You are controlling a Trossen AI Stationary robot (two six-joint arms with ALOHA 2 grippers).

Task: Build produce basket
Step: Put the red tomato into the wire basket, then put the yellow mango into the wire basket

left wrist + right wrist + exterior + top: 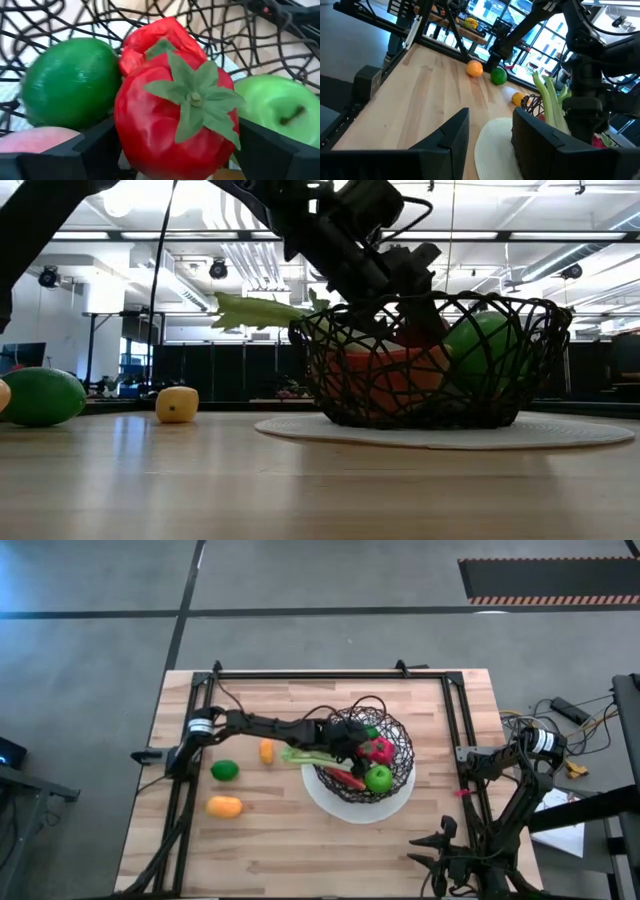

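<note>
— Red strawberry (175, 120) is nearest to the left wrist camera, you see? It sits between the two dark fingers (95, 150) of the left pincer (362, 743), and both fingers touch its sides.

— So the fingers are opening around it. Where is the pincer?

— Inside the basket (398, 730), which stands on the white plate (322, 796). Beside the strawberry lie a lime (70, 82), a green apple (277, 107) and a peach (37, 139).

— And the celery stalk (262, 310)?

— It leans over the basket rim, pointing toward the left arm side.

— What is outside the basket?

— On the surface (280, 850) you have a green fruit (225, 771), an orange piece (225, 806) and a small yellow-orange piece (266, 751).

— The right pincer (490, 140)?

— It waits at the right edge of the surface, fingers apart, holding nothing.
</note>
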